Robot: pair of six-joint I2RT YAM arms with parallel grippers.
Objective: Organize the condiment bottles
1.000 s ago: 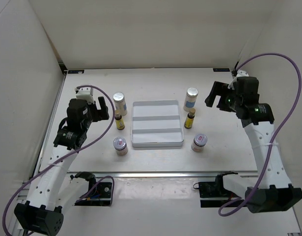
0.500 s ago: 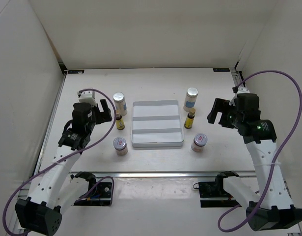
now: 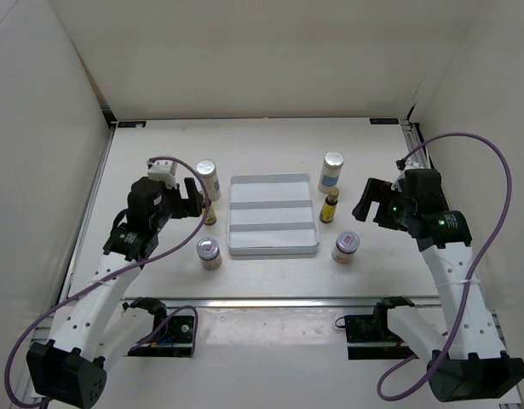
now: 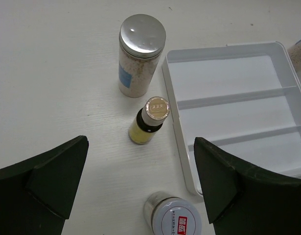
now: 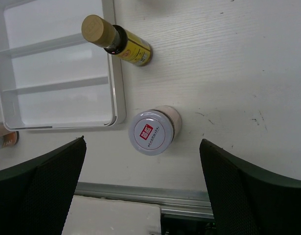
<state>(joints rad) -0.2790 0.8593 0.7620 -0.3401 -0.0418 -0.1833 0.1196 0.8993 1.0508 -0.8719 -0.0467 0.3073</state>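
- Six condiment bottles are seen on the white table point(image 3: 159, 145), three on each side of the white tray point(image 3: 273, 205).
- All six are stood upright beside the tray. Their long way goes up and down, and their lids are pointed up.
- Two tall white shakers with silver lids are counted. The left shaker point(image 3: 208, 177) is by the tray's far left corner, and the right shaker point(image 3: 332, 170) is by its far right corner.
- Two slim yellow ones are counted. The left yellow bottle point(image 4: 148, 122) is just left of the tray, and the right yellow bottle point(image 3: 331, 207) is just right of it.
- Two squat jars with red-marked tops are counted. The left jar point(image 3: 209, 252) and the right jar point(image 3: 346, 247) are by the tray's near corners.
- One tray is counted. It is split into three long parts.
- The left gripper point(image 3: 192, 198) is spread wide by the left yellow bottle. Nothing is gripped.
- The right gripper point(image 3: 370, 201) is spread wide too, off to the right of the right yellow bottle. Nothing is gripped.
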